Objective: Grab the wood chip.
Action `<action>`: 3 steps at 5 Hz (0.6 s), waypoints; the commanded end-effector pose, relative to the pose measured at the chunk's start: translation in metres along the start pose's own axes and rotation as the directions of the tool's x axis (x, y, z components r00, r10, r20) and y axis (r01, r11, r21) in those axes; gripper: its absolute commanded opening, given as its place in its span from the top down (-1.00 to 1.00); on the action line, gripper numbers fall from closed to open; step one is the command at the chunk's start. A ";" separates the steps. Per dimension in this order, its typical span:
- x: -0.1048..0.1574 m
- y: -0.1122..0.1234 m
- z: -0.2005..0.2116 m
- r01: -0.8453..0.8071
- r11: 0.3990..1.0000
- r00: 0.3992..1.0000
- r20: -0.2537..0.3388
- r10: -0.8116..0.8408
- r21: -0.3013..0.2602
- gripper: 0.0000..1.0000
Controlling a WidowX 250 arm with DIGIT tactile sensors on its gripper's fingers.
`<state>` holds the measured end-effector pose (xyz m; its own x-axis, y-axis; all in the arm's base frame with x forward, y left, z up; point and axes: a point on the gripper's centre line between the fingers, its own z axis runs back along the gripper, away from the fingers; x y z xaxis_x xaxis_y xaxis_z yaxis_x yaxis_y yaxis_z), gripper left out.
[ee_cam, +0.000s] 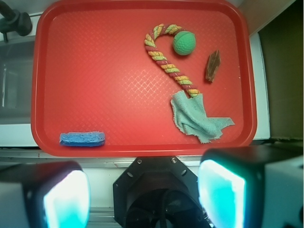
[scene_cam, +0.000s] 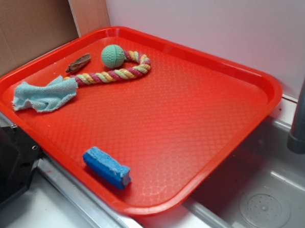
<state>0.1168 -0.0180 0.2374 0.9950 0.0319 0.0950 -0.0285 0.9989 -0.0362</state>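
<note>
One wood chip (ee_cam: pixel 213 66), flat, just beside green ball (ee_cam: pixel 184 42). Gripper (ee_cam: pixel 142 192): spread wide, empty. Approach: descend with fingers across chip's narrow width, clear of ball.

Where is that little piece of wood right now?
The wood chip lies on the red tray, near its right edge in the wrist view, just right of the green ball and apart from the rope.
</note>
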 end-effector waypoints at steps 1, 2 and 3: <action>0.000 0.000 0.000 0.000 1.000 1.000 0.000 0.000 0.000 -1.00; 0.013 0.013 -0.009 -0.142 0.990 0.989 0.034 0.143 -0.023 -1.00; 0.021 0.026 -0.020 -0.258 0.966 0.963 0.071 0.259 -0.020 -1.00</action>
<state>0.1375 0.0074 0.2143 0.9467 0.2895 0.1411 -0.2810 0.9566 -0.0770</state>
